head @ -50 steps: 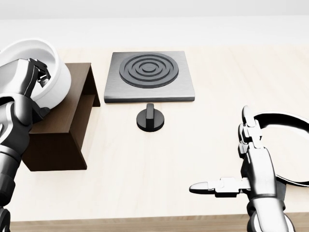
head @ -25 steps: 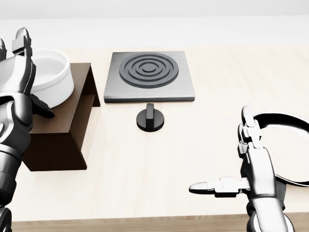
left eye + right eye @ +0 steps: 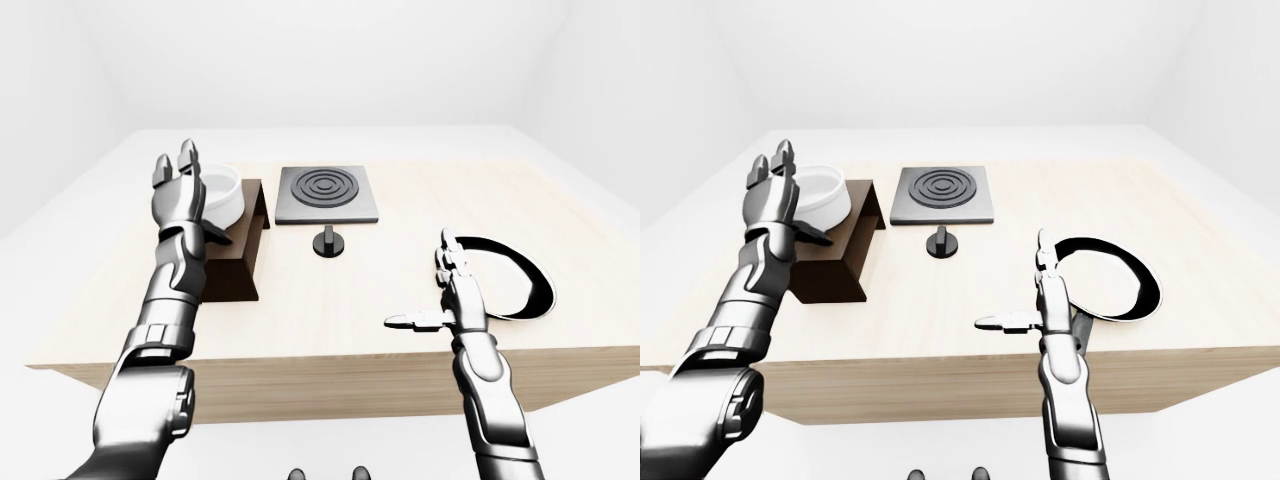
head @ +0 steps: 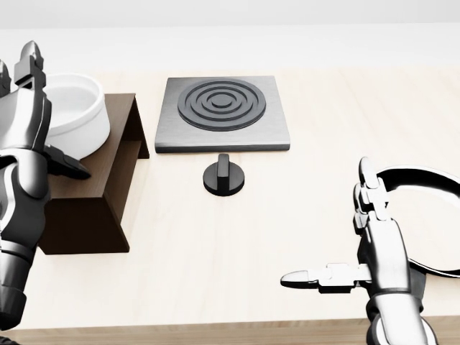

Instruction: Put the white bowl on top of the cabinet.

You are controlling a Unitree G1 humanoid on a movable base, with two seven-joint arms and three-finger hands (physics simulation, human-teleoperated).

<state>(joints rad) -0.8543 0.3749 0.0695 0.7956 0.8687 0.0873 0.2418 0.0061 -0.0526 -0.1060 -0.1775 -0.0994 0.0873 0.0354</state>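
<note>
The white bowl (image 4: 80,102) sits upright on the top of the dark brown cabinet (image 4: 86,208) at the left of the head view. My left hand (image 4: 54,118) stands open just left of the bowl, fingers pointing up and thumb stretched over the cabinet top. It hides the bowl's left side, and its fingers do not close round the bowl. My right hand (image 4: 327,226) is open at the lower right, thumb pointing left, holding nothing.
A grey hob plate with dark rings (image 4: 223,111) lies right of the cabinet, with a black knob (image 4: 223,176) below it. A black-rimmed plate (image 3: 1145,275) lies behind my right hand. The table's edge (image 4: 215,334) runs along the bottom.
A second ago my left hand held the bowl tilted above the cabinet. The bowl now rests level on the cabinet top and the hand has opened. The right hand has not moved.
</note>
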